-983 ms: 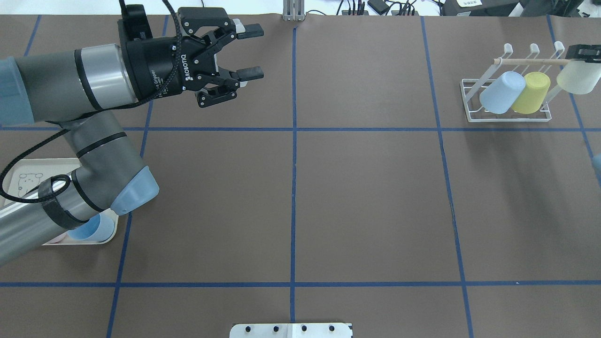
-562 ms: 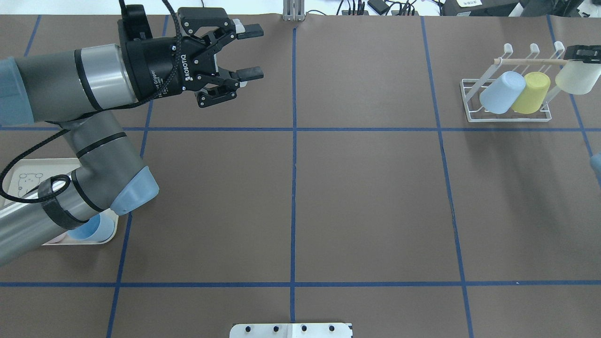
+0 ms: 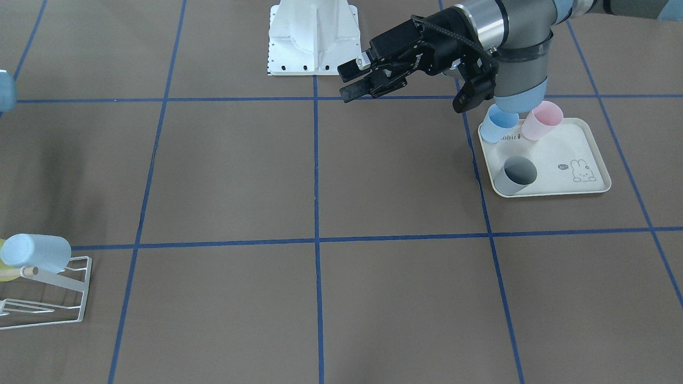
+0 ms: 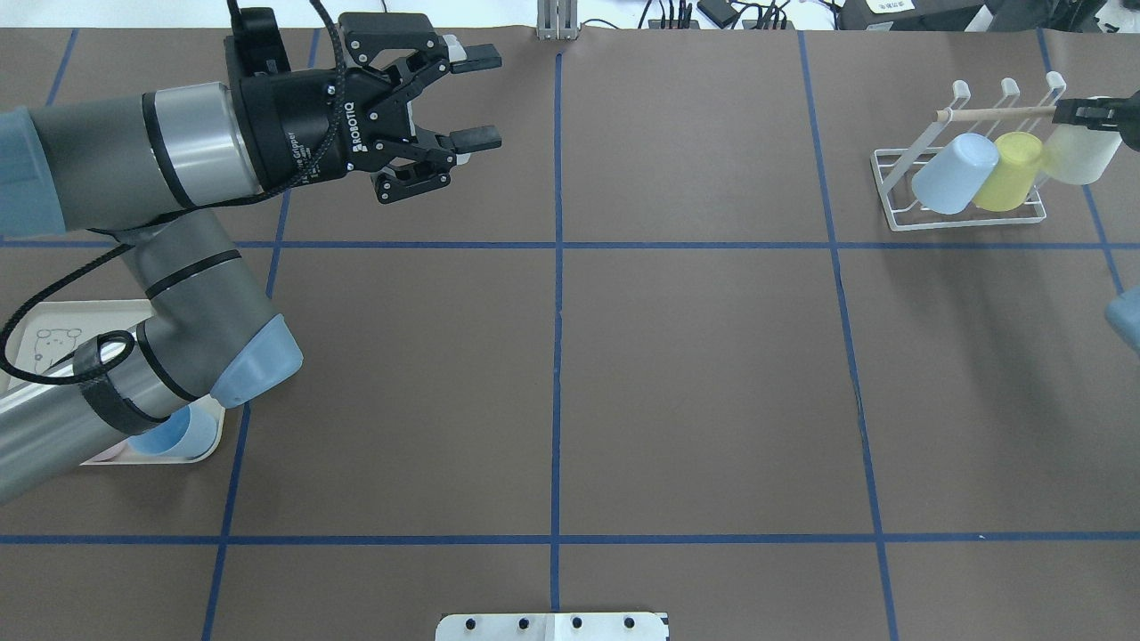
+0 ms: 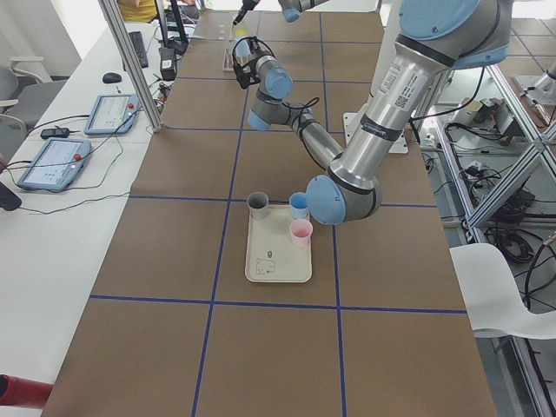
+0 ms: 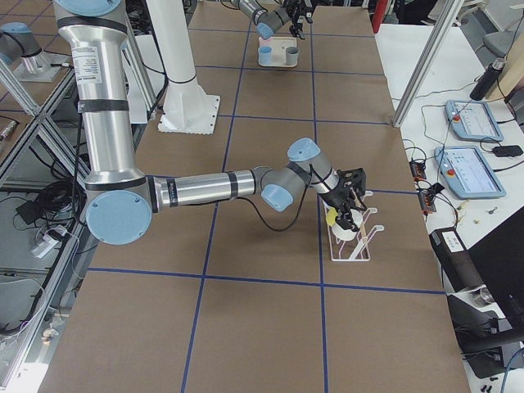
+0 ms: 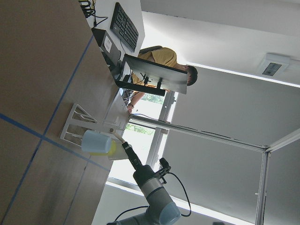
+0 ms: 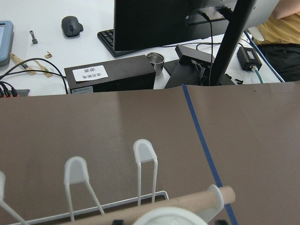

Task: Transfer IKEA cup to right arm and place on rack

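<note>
Brown paper ruled with blue tape covers the desk, with monitors and cables along its far edge. At the robot's right end stands the rack (image 4: 966, 222), its prongs slanting up toward a wooden dowel (image 4: 993, 112). A blue cup (image 4: 953, 174) and a yellow cup (image 4: 1008, 172) sit mouth-down over two of the prongs, leaning so that they hang there by their own weight.

The IKEA cup (image 4: 1082, 153), pale cream, is at the next prong along, just beside the yellow one and tilted at much the same slant. That angle looks chosen so the cup can slide down the prong. The right tool (image 4: 1088, 114) is at the cup's upper end, beside the tip of the dowel. Only one dark finger shows clearly at the frame's edge, so the grasp is a judgement: the tool appears clamped on the cup, which sits too high on the rack to be resting freely. From these views I cannot tell whether the prong is already inside the cup.

The left tool (image 4: 476, 96) hovers above the desk near the centre line, well apart from the rack. Its jaws are spread wide with nothing between them, so its share of the hand-over seems done. Under that arm's elbow is a cream tray (image 3: 587, 144) with three more cups, presumably waiting.
</note>
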Controlling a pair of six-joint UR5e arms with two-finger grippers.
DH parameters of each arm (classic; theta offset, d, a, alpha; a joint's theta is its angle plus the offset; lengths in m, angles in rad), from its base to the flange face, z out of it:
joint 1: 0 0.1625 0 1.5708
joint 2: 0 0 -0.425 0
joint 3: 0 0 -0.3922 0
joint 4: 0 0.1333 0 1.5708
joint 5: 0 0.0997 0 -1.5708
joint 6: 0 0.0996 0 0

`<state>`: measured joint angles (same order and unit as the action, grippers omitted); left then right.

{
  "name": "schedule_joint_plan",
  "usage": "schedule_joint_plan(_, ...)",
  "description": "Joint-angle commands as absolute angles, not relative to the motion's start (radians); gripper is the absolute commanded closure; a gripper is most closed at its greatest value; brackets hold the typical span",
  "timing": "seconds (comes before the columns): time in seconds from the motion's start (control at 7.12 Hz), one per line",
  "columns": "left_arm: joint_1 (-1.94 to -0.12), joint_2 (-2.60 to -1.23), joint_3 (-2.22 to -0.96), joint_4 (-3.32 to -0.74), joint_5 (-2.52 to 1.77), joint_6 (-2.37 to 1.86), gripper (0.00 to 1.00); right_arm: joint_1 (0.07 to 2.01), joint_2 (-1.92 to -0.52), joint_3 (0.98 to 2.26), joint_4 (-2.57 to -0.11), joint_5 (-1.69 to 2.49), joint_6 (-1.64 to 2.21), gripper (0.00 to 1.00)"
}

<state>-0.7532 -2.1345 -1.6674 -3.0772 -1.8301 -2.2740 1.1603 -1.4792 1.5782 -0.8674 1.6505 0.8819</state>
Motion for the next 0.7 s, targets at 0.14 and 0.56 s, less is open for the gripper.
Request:
schedule_joint_plan(0.14,-0.753,-2.134,-1.667,-3.077,-1.830,-2.273,0.27,1.160,-1.482,1.588,-0.855,1.654,0.888,0.00)
schedule_joint_plan(0.56,-0.755,-2.126,-1.669,-3.038,-1.841,-2.206,0.27,1.158,-1.575,1.720,-0.828,1.692,0.905,0.00)
